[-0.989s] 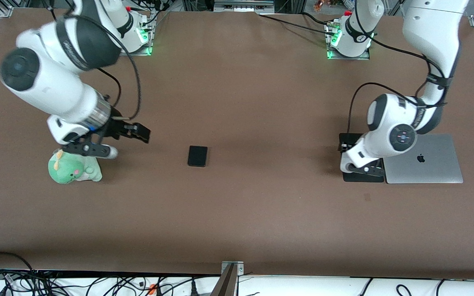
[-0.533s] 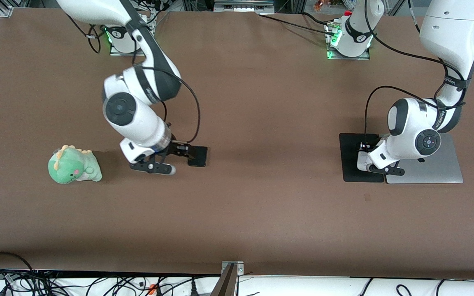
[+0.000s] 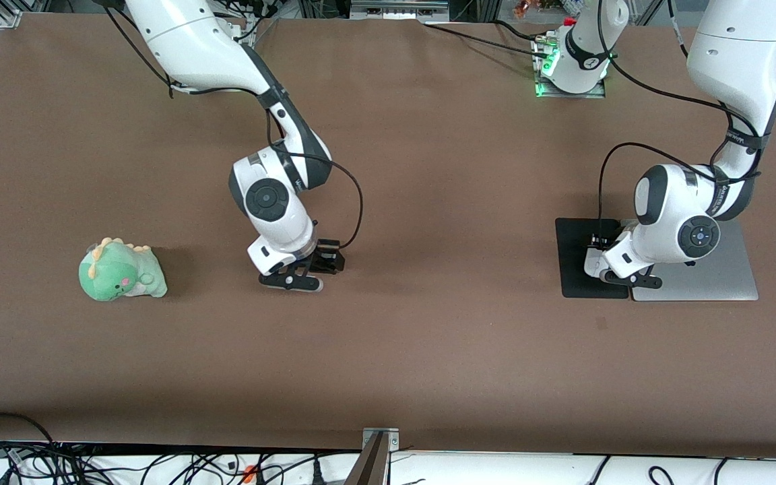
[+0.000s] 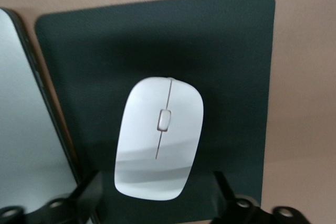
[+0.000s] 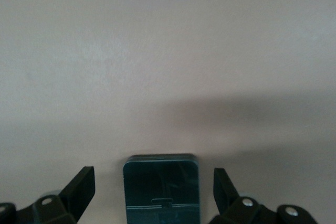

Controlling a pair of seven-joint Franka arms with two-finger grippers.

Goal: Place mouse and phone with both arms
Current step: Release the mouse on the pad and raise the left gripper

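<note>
Resting on the mouse pad (image 4: 231,51), the mouse (image 4: 159,137) lies between open left end effector (image 4: 157,195) fingers.

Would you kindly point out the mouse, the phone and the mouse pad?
mouse (image 4: 159,137), left wrist view, middle of its white shell.
phone (image 5: 161,187), right wrist view, middle of its dark face.
mouse pad (image 3: 571,256), front view, bare black surface.

The phone (image 5: 161,188) lies flat on the table (image 5: 168,51) between the right tool's (image 5: 155,192) spread fingers (image 5: 79,187).
</note>
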